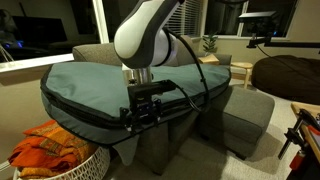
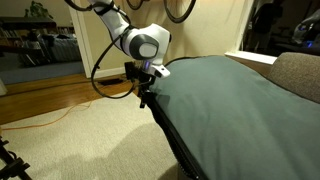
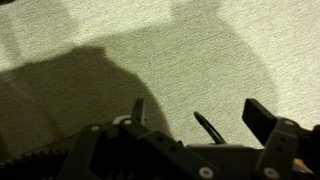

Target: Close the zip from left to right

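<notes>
Gripper (image 1: 140,116), wide open and empty, hangs at the edge of the bag (image 1: 100,78), where the zip (image 1: 80,108) runs lengthwise.

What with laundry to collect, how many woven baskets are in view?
1: a pale woven basket holding orange cloth, at the lower left in an exterior view, below the teal-grey padded bag. Others may be hidden.
</notes>
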Robot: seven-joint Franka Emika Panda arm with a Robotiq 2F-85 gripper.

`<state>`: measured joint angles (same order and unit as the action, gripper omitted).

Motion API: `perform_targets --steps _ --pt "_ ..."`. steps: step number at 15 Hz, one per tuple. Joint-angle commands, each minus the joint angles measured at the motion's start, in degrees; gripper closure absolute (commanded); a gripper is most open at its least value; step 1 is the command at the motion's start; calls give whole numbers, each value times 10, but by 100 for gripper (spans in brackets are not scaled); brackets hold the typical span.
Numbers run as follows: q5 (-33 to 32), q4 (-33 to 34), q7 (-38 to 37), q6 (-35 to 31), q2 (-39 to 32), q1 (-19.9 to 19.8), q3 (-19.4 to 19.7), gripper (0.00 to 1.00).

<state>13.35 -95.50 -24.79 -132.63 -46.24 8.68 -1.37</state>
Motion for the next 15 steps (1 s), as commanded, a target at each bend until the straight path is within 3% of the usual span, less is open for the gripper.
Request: perform_targets --steps 1,5,15 --pt "17 7 13 -5 -9 -12 -11 0" --pt "3 3 16 -40 -14 -2 -5 0" --pt "-22 -100 10 -239 4 49 10 0"
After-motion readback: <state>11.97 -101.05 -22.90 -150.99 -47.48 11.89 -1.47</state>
